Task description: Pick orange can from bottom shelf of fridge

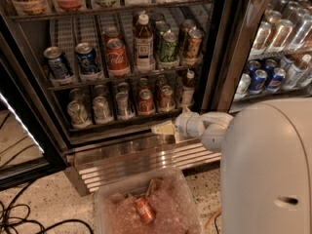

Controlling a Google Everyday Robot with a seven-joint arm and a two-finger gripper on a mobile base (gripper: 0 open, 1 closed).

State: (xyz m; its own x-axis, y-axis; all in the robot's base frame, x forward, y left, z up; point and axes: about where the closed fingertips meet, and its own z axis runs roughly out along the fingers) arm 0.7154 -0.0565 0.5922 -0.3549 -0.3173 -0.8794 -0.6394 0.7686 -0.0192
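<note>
Orange can [165,98] sits on the bottom shelf [122,125]; gripper [163,128] hangs just near of it, apart (grip: can't tell).

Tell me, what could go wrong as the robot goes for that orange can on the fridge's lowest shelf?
1. The orange can stands tight between a redder can and a small bottle; the gripper might knock or take a neighbour.
2. The gripper sits below the bottom shelf rail, at the fridge sill, so it may bump the rail on its way up.
</note>
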